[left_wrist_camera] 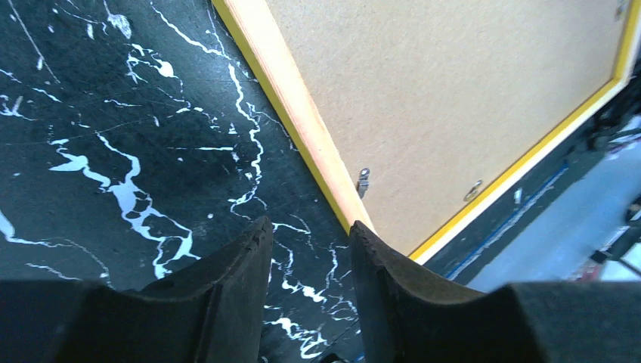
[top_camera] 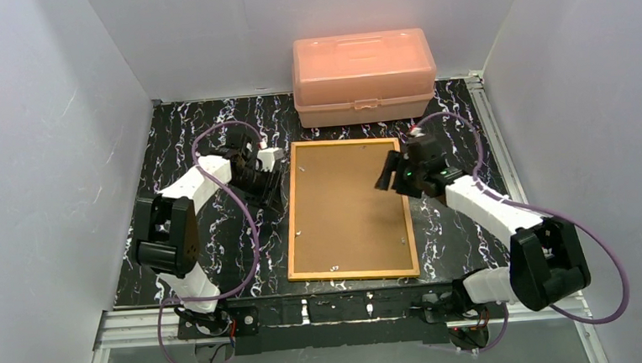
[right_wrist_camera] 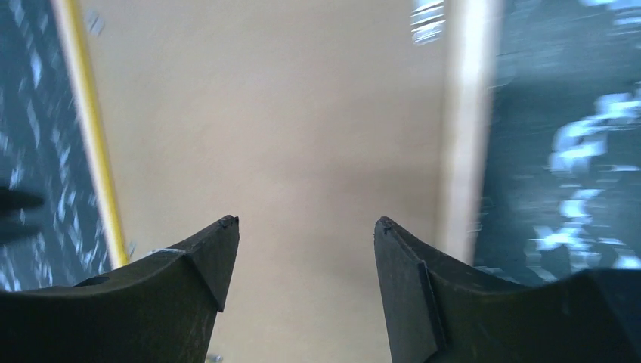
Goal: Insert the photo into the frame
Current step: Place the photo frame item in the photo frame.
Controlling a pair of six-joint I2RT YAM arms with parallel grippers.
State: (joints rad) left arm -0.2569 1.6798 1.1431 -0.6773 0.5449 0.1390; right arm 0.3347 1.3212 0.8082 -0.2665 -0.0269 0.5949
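Top external view: the frame (top_camera: pixel 349 209) lies flat in the middle of the table (top_camera: pixel 439 242). Its brown back (left_wrist_camera: pixel 469 91) faces up, with the yellow-orange border all round and the long sides running from the top to the bottom of the picture. A pink box (top_camera: pixel 363 76), lid down, stands above the frame's upper edge, near it but apart from it. The left gripper (top_camera: pixel 269 187) is just left of the middle of the frame's left side, over the marbled table. The right gripper (top_camera: pixel 383 178) hangs over the upper right part of the frame, close to its right border.

In the left wrist view the left gripper's two dark fingers (left_wrist_camera: pixel 234 287) stand apart with a narrow gap, and only the table surface shows between them. The right-hand tip in this picture sits by the frame's border (whether it touches, I cannot tell). Two small metal clips (left_wrist_camera: pixel 363 180) lie on the back near the border, at centre right of the picture.

The right wrist view is blurred. The right gripper's fingers (right_wrist_camera: pixel 204 265) are spread wide with nothing clamped between them. The brown back fills the middle of this view, with the yellow border at the left, a paler border at the right, and table beyond both.
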